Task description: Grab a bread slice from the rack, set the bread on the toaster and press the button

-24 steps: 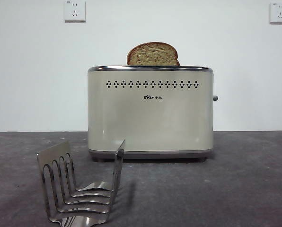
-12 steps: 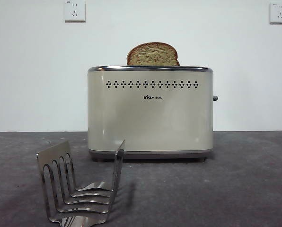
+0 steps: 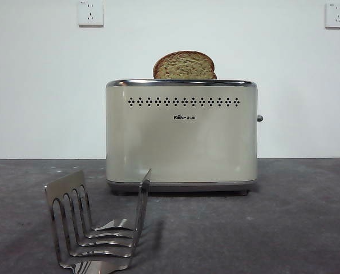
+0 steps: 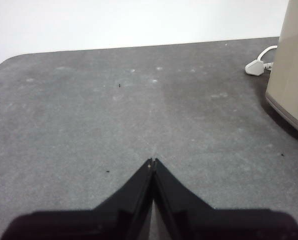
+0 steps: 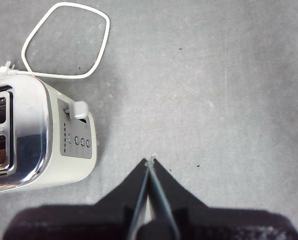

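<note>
The slice of bread is standing upright in the toaster, its domed top sticking out above the chrome rim, while the toaster is sitting on the grey worktop in front of a white wall carrying two sockets. The rack is standing on the worktop nearer the camera, well apart from the toaster's front and holding no bread. The button is protruding from the toaster's side edge, untouched. The left gripper is hovering over bare worktop with its jaws pressed together and gripping nothing, the toaster's corner and a white plug lying off to one side. The right gripper is likewise hanging above the worktop with its jaws closed on nothing, near the toaster's end panel with its lever, where a white cord is looping across the surface.
</note>
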### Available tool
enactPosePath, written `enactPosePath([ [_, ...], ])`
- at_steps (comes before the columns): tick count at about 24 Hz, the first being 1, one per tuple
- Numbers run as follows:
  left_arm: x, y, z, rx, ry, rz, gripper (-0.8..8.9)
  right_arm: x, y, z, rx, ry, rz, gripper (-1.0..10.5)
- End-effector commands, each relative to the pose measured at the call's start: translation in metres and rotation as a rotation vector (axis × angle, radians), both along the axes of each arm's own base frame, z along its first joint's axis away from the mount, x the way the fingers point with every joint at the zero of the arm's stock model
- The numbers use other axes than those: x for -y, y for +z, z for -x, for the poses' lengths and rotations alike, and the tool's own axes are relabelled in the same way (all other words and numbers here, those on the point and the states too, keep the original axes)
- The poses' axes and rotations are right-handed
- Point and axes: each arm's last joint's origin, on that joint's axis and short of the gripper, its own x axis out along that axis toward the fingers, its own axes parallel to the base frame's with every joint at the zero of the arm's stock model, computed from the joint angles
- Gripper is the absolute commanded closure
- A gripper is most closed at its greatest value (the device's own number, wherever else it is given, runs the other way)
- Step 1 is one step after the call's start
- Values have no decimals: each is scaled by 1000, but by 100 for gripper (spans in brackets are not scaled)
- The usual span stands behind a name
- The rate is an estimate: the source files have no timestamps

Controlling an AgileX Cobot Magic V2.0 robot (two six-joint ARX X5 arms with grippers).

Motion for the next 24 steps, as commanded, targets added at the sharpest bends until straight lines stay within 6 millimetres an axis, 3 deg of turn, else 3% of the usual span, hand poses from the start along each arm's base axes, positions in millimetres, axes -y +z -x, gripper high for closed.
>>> enactPosePath([
  [1,0,-4,-1,-15,1,-10,815,0,-1,-2,0,4,4,946],
  [6,0,-6,-2,-42,0,-10,815,7,-2,-3,9,-45,40,946],
  [9,0,-7,-2,-50,0,-10,815,7,-2,20,136,-56,96,946],
  [11,0,-7,-2,-50,0,-10,815,7,-17,36,298,-37,128,946],
  [14,0,-7,-3,-57,0,-10,815,9,-59,64,543,-111,203,946],
  [18,0,-7,-3,-60,0,-10,815,6,-153,115,826,-169,231,946],
  [24,0,-7,-3,-60,1,-10,815,0,-251,154,885,-95,184,946],
])
